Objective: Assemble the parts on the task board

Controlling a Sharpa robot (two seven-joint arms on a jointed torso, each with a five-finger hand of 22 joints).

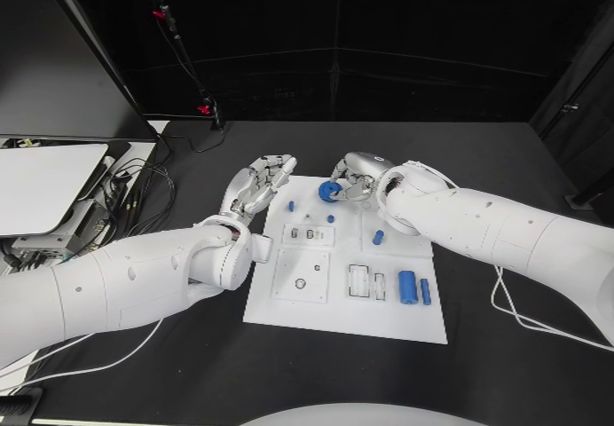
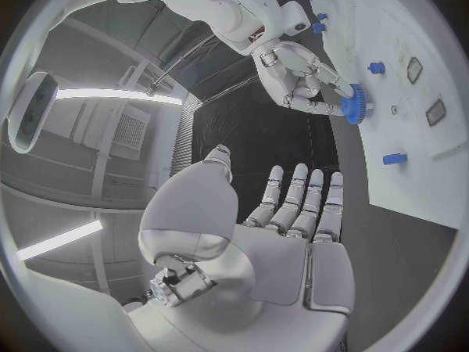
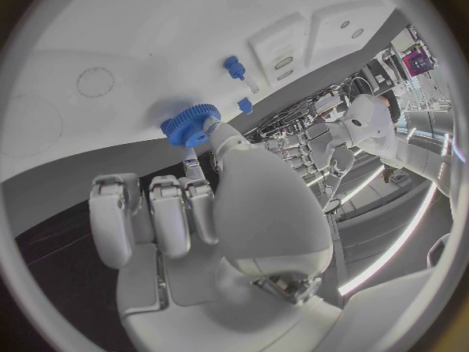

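At the far edge of the task board (image 1: 345, 324), the right hand (image 1: 356, 174) pinches a blue gear (image 1: 329, 190) in its fingers (image 2: 311, 76), just over the board's surface. Beside it, the left hand (image 1: 260, 185) hovers empty above the worktop (image 1: 512, 151), fingers (image 2: 298, 199) extended and apart.

1. The right hand (image 3: 210, 211) holds a blue gear (image 3: 191, 123) at its fingertips, at the task board (image 3: 137, 39) edge.
2. Two small blue pegs (image 3: 234, 68) stand on the board nearby.
3. The left hand (image 3: 337, 152) hovers beyond the board.
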